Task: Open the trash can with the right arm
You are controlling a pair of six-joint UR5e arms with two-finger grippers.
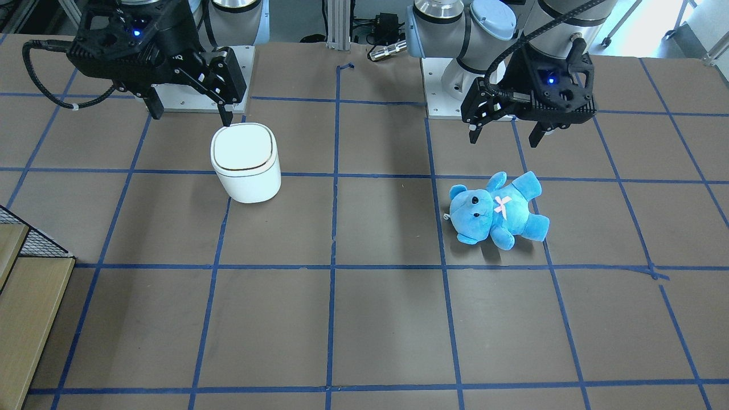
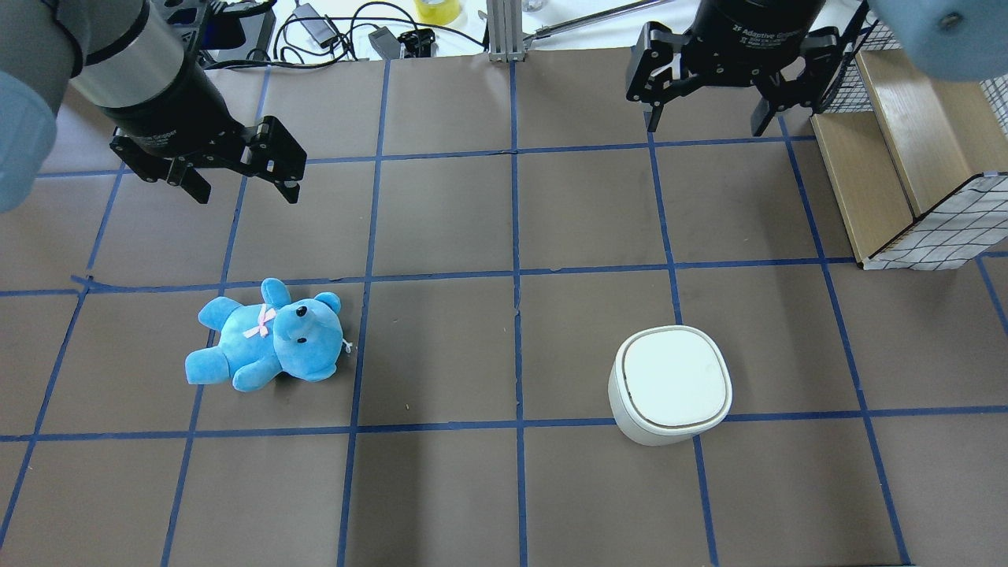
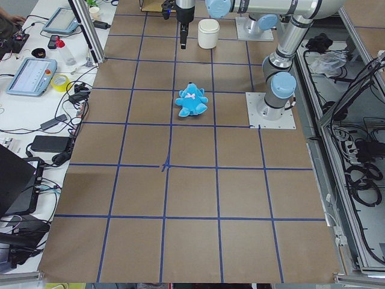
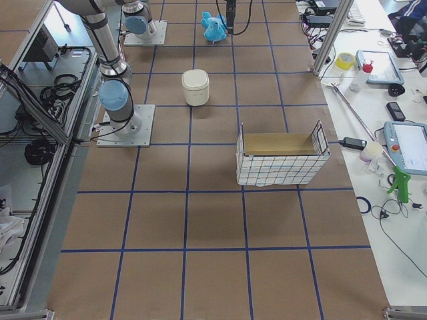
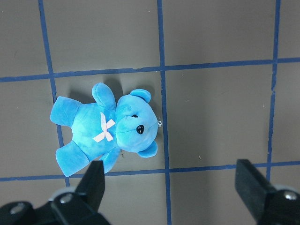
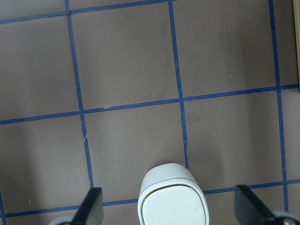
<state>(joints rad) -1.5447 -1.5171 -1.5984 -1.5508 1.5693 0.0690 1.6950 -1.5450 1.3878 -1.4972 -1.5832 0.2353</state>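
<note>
The trash can (image 2: 669,382) is a small white rounded-square bin on the table, and its flat lid with a thin gold edge is closed. It also shows in the front view (image 1: 246,165) and at the bottom centre of the right wrist view (image 6: 172,201). My right gripper (image 2: 707,124) is open and empty. It hangs above the table, on the far side of the can and clear of it. In the front view the right gripper (image 1: 191,114) has one fingertip just above the lid's rear edge. My left gripper (image 2: 246,193) is open and empty, high above a blue teddy bear (image 2: 268,335).
The teddy bear (image 1: 498,210) lies on its back on the left half of the table. A wire-mesh basket holding a wooden box (image 2: 906,157) stands at the table's right edge, beyond the can. Blue tape lines grid the brown table.
</note>
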